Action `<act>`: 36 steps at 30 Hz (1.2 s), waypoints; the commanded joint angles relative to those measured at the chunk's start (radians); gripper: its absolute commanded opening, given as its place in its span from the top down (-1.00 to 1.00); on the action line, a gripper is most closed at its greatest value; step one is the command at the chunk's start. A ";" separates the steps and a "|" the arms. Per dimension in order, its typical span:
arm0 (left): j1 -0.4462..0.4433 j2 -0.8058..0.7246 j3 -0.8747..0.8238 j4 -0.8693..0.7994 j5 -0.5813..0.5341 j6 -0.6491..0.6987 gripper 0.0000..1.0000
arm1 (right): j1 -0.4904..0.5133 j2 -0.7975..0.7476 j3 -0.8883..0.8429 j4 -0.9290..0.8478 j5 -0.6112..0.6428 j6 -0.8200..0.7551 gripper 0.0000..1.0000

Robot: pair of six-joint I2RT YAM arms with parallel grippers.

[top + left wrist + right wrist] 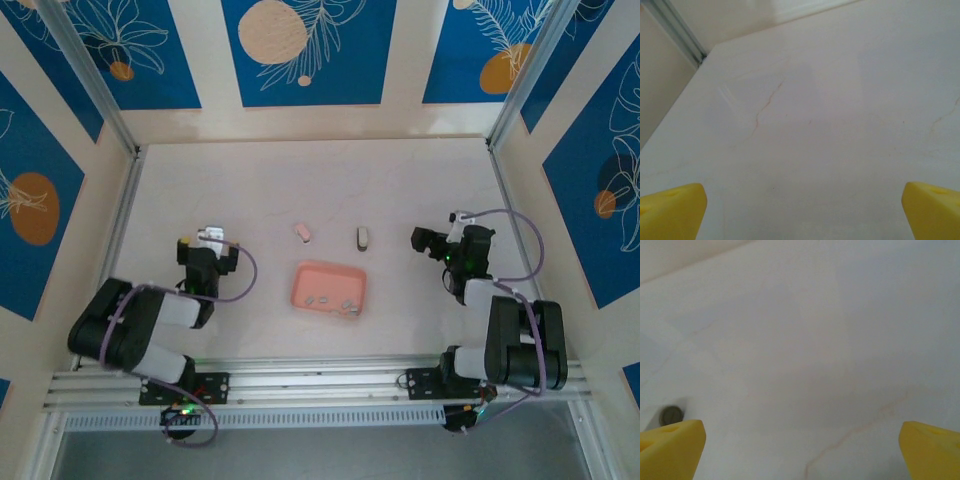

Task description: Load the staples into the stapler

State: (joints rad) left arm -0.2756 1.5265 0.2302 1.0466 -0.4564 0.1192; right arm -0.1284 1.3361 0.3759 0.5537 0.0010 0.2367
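Several tiny grey staples [347, 302] lay in the pink tray [310, 275] on the counter [250, 190] in the top view, between the left gripper [208, 238] and the right gripper [424, 240]. In the left wrist view, its yellow fingers [672, 212] stood wide, holding nothing. The right wrist view showed the same wide, empty fingers [670, 450]. The staples looked light, stiff and slippery, so one strip was best pinched by its long sides.

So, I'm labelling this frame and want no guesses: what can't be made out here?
- Small grey metal strips in the shallow pink rectangular tray: top view, too small to count.
- Small grey block beyond the tray: top view, too small to tell open or shut.
- Round grey disc: right wrist view, too blurred to name.
- Yellow fingertips: left wrist view, cut off by the bottom edge.
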 commanded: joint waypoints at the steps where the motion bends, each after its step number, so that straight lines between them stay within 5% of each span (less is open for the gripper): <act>1: 0.030 0.050 -0.067 0.354 0.043 0.031 -1.00 | 0.035 0.094 0.035 0.188 0.012 -0.042 -0.98; 6: 0.066 0.117 -0.003 0.312 0.101 0.023 -1.00 | 0.084 0.154 0.059 0.187 0.028 -0.096 -0.98; 8: 0.100 0.039 0.069 0.047 0.108 -0.043 -1.00 | 0.093 0.165 0.071 0.179 0.032 -0.108 -0.98; 11: 0.160 0.037 0.123 -0.070 0.172 -0.098 -1.00 | 0.116 0.183 0.061 0.211 0.037 -0.135 -0.98; 36: 0.172 0.039 0.126 -0.070 0.209 -0.093 -1.00 | 0.118 0.186 0.054 0.228 0.040 -0.135 -0.98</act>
State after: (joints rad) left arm -0.1093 1.5738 0.3492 0.9775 -0.2615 0.0322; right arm -0.0132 1.5150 0.4248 0.7483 0.0273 0.1219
